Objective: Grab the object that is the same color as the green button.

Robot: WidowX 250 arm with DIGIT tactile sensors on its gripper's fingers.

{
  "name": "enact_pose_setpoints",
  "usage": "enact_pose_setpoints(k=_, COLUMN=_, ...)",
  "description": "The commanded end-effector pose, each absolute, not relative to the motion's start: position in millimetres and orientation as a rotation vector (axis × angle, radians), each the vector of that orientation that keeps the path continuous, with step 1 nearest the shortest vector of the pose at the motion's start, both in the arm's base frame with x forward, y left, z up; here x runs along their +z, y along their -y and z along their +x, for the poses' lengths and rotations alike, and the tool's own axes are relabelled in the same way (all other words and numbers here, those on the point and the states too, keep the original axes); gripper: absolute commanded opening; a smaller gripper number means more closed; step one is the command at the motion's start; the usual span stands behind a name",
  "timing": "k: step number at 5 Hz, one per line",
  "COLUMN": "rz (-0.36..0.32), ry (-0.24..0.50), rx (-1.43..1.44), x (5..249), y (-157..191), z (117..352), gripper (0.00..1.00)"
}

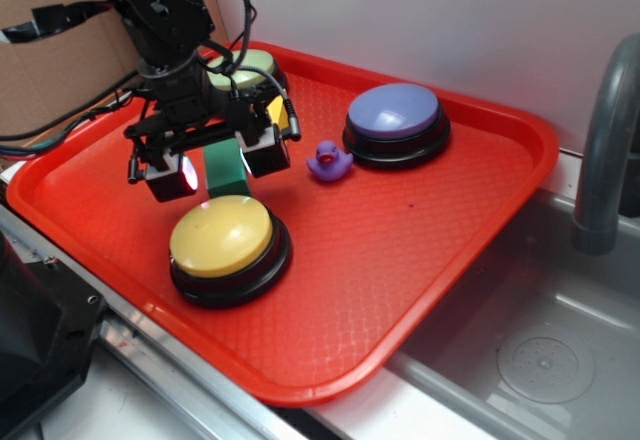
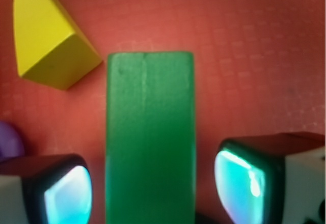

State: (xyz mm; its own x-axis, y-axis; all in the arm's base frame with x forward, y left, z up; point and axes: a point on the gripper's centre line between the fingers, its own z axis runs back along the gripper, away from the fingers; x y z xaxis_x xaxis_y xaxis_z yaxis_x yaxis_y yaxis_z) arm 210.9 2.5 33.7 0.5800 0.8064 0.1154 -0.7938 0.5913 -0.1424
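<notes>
We look down on a red plastic tray (image 1: 440,260) with a waffle-textured floor, set beside a grey metal sink (image 1: 540,360) and its dark grey faucet pipe (image 1: 605,150). The black WidowX arm (image 1: 165,20) reaches in from the upper left corner.

Three large round push buttons on black bases sit on the tray: a yellow-domed button (image 1: 222,237) nearest us, a blue-purple-domed button (image 1: 394,113) toward the right rear, and a pale green-domed button (image 1: 245,68) at the back, partly hidden behind the arm.

The black gripper (image 1: 214,160) hangs over the tray floor between the green and yellow buttons, its fingers spread apart. Between them we see the small dark green rectangular block (image 2: 150,137), lying flat on the tray just behind the yellow button. In the wrist view the two finger pads (image 2: 239,180) flank the block on either side with a gap of red tray showing on each side, so they do not grip it.

A yellow triangular wedge (image 2: 48,40) lies just beside the block's far corner, apart from it. A small purple toy duck (image 1: 328,161) stands between the gripper and the blue-purple button.
</notes>
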Motion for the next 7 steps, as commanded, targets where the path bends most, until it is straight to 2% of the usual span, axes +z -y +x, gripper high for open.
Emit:
enact_pose_setpoints(k=1, rz=-0.033, ry=0.202, rx=0.968, x=34, y=-8, z=215, gripper=0.0)
enact_pose_setpoints(k=2, rz=0.018, ry=0.183, rx=0.99, x=35, y=-9, z=215, gripper=0.0)
enact_pose_setpoints(k=3, rz=0.012, ry=0.182, rx=0.97, x=53, y=-10, z=211, gripper=0.0)
enact_pose_setpoints(k=4, rz=-0.06, ry=0.123, rx=0.857, x=78, y=-17, z=206, gripper=0.0)
enact_pose_setpoints(k=5, rz=-0.117, ry=0.067, rx=0.701, x=91, y=-23, z=210, gripper=0.0)
enact_pose_setpoints(k=6, rz=-0.117, ry=0.026, rx=0.509, x=114, y=-19, z=212, gripper=0.0)
enact_pose_setpoints(k=7, rz=-0.083, ry=0.001, rx=0.357, x=139, y=-11, z=210, gripper=0.0)
